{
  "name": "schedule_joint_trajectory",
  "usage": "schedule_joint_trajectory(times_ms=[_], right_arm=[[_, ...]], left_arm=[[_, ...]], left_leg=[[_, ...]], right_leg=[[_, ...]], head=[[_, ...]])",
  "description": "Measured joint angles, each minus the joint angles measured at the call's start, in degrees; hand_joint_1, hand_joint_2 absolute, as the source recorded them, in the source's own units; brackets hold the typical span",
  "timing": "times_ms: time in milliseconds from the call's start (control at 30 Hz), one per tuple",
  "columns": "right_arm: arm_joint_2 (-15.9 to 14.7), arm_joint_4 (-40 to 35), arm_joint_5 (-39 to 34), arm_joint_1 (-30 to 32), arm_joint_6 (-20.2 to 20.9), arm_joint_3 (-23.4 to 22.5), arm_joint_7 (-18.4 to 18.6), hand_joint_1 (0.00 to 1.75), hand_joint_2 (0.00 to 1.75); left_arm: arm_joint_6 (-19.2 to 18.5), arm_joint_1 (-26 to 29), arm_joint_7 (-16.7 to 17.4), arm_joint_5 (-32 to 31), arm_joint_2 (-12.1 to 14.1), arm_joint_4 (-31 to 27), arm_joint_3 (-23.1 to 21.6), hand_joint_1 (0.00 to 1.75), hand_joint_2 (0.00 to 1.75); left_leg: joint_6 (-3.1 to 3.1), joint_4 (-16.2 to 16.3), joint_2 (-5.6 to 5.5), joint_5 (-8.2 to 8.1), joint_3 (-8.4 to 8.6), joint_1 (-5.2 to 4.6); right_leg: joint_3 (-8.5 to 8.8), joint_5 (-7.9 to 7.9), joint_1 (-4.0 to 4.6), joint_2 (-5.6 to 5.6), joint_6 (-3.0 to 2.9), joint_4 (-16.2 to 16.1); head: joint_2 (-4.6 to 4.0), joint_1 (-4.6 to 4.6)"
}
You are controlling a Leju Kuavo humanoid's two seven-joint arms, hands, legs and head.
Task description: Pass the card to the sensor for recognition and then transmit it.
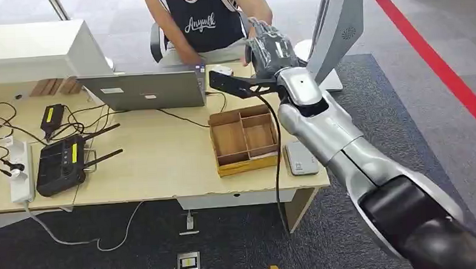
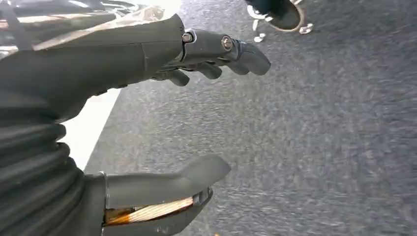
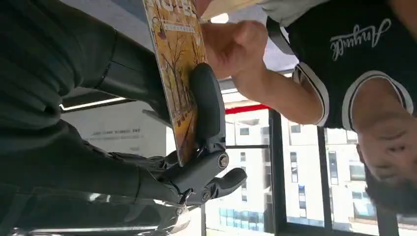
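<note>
Right wrist view: the card (image 3: 179,73) is seen edge-on and slightly turned, its face printed in yellow and orange with bare autumn trees and dark lettering at one end. It is gripped by the right hand (image 3: 196,142), with a curled finger pressed on the printed face and the thumb behind it. A person's hand (image 3: 231,46) is closed on the card's far end, so the card is held by both at once. The person's forearm and dark sleeveless jersey (image 3: 354,54) with white lettering are seen beyond.

From the head view, the right hand (image 1: 269,45) is raised above the far edge of the light wooden desk (image 1: 158,156), in front of the seated person (image 1: 203,21). On the desk, a partitioned wooden box (image 1: 245,140) stands beside a small grey sensor pad (image 1: 300,159), with a silver laptop (image 1: 146,90) and a black router (image 1: 61,163) further left.

The left hand (image 2: 147,123) hangs over grey carpet (image 2: 319,137), fingers apart and holding nothing.
</note>
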Motion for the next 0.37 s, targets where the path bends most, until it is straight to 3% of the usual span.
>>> schedule_joint_trajectory(times_ms=[367], right_arm=[[5.07, 13.87, 0.09, -2.52, 0.61, 1.75, 0.02, 1.75, 1.75]], left_arm=[[0.31, 0.84, -0.98, 0.5, -0.13, 0.0, -0.66, 0.0, 1.75]], left_leg=[[0.01, 0.01, 0.13, -0.06, -0.05, 0.0]], right_leg=[[-0.05, -0.03, 0.01, 0.12, -0.01, -0.05]], head=[[0.0, 0.04]])
